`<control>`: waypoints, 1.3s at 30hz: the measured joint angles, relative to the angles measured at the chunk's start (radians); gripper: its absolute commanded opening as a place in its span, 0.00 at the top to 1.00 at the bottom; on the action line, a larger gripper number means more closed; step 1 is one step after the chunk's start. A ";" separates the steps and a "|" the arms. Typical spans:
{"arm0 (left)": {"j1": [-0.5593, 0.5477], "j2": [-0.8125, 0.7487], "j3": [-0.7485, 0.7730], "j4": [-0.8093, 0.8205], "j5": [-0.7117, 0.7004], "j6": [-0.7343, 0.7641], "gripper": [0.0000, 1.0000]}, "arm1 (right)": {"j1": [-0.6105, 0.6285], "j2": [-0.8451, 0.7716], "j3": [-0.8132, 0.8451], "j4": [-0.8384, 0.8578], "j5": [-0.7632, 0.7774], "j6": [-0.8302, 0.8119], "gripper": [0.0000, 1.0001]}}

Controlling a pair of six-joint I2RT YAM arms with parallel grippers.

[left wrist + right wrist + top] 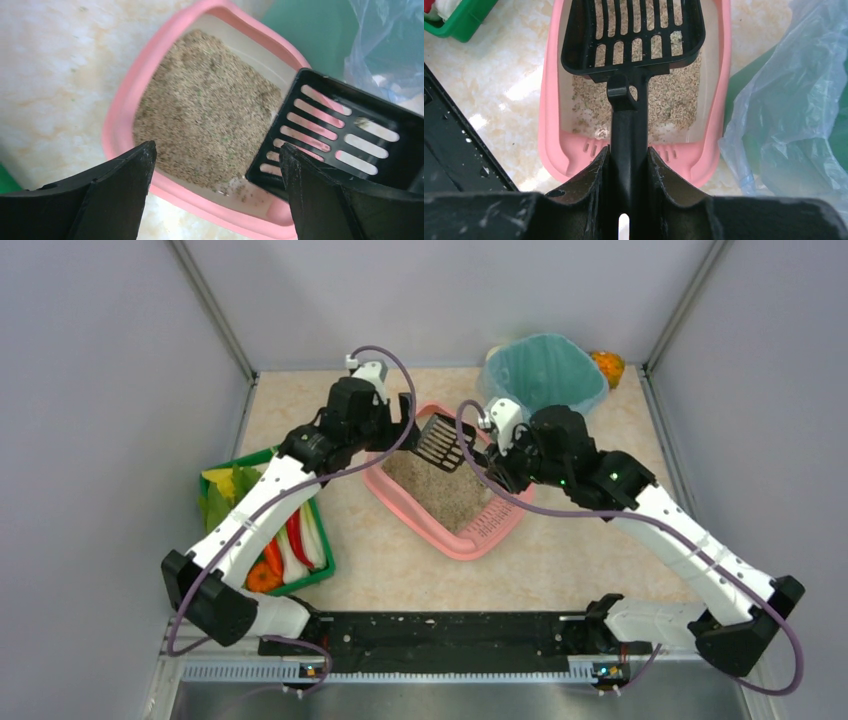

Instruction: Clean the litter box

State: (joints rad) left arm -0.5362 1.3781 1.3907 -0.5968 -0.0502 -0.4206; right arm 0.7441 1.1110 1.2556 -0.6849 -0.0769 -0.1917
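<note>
Since the litter box [452,545] lies slantwise at the middle of the counter [600,560], its long axis runs from far left to near right, with the slotted ledge at the near-right end and beige litter filling the rest. Over its far-left half hangs a black slotted scoop [440,440], whose handle runs rightward to the right tool [629,165], clamped narrow on the handle above the box's right side. One small pale clump [676,36] sits on the slats; most of the scoop looks sifted clean.

The left tool [217,147] hovers above the far-left end of the box with its jaws spread wide, holding nothing, the scoop's head just beside its right finger.

Beyond the box, at the far right of the counter, stands a teal-lined bin [545,375], close behind the right arm's wrist. A green tray [303,584] of colourful items sits well apart on the left.

Judging by this, the step in hand is lifting out waste, and the bin lies opposite to where the scoop points, so the right arm, which is nearer, would have to swing the head round.
</note>
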 measured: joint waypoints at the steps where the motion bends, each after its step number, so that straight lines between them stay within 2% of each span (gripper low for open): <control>1: 0.002 -0.015 -0.004 0.003 -0.021 0.002 0.02 | 0.000 0.028 0.027 -0.021 0.000 0.012 1.00; 6: 0.005 -0.174 -0.077 0.061 -0.155 0.040 0.01 | 0.000 0.169 0.133 -0.121 0.032 0.093 1.00; 11: 0.005 -0.351 -0.217 0.174 -0.281 0.093 0.01 | -0.008 0.289 0.229 -0.248 0.079 0.179 1.00; 25: 0.006 -0.515 -0.512 0.313 -0.502 0.233 0.01 | -0.029 0.707 0.660 -0.696 0.129 0.305 1.00; 32: 0.006 -0.532 -0.544 0.365 -0.539 0.267 0.01 | -0.069 0.735 0.685 -0.786 0.114 0.379 1.00; 39: 0.006 -0.531 -0.556 0.373 -0.538 0.266 0.01 | -0.077 0.736 0.674 -0.805 0.072 0.369 1.00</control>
State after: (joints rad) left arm -0.5301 0.8471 0.8349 -0.2234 -0.5884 -0.1547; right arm 0.6670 1.8469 1.9301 -1.4902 -0.0048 0.1776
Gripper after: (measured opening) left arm 0.989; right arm 0.245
